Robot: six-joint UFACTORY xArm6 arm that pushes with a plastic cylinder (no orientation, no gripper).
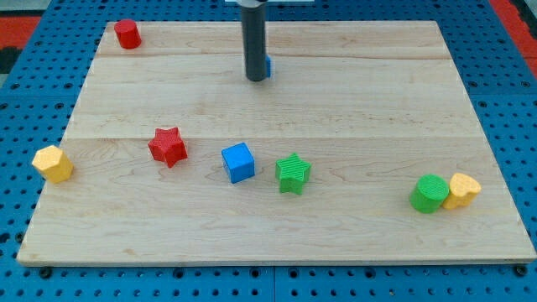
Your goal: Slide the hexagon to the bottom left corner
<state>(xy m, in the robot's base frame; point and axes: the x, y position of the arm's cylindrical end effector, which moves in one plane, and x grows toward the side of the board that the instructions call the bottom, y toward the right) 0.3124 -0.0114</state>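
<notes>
Yellow hexagon [53,164] is found at surface [352,117] left edge, above target corner; tip [255,80] far off; no jaws fitted.

My rod [255,42] hides most of a blue block [268,65], shape unclear.

Your tip [255,80] sits near the board's [352,109] top edge, hiding most of a blue block [268,65]. The yellow hexagon [53,163] lies far toward the view's bottom left of it.
</notes>
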